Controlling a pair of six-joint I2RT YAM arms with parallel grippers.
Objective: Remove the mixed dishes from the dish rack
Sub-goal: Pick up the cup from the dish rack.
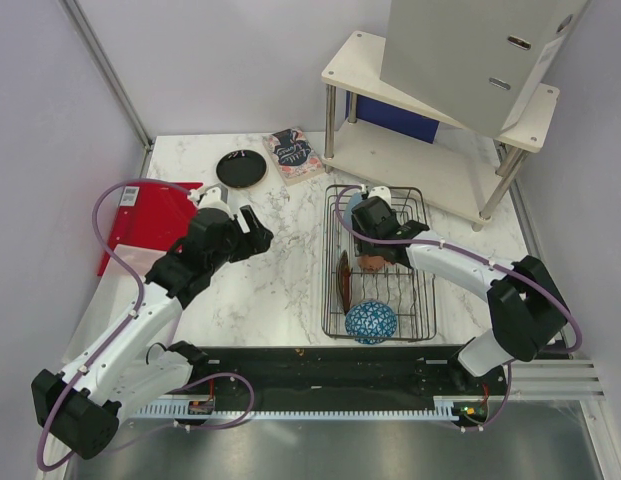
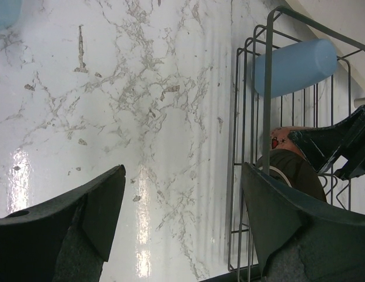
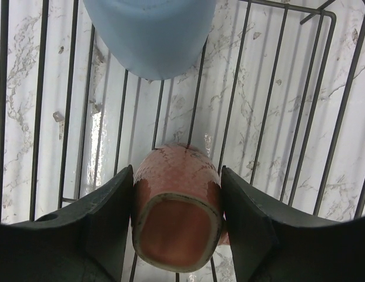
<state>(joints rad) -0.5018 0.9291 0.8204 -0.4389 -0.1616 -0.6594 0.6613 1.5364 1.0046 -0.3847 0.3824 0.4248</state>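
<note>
The black wire dish rack [image 1: 327, 300] stands right of centre. My right gripper [image 1: 374, 252] is inside it, shut on the salmon-pink mug [image 3: 177, 200], a finger pressed against each side; the mug's base faces the wrist camera. A light-blue cup [image 3: 150, 35] lies in the rack just beyond it. A dark red-brown plate [image 1: 342, 283] stands on edge, and the blue-and-white bowl [image 1: 371, 322] sits at the near end. A black plate [image 1: 241, 168] lies on the table. My left gripper [image 1: 258, 235] is open and empty above the marble, left of the rack [image 2: 268, 88].
A white two-tier shelf [image 1: 430, 150] stands behind the rack with a grey box on top. A patterned booklet [image 1: 293, 154] lies beside the black plate. A red mat [image 1: 150, 220] lies at the left. Something light blue [image 2: 6, 12] shows at the left wrist view's corner.
</note>
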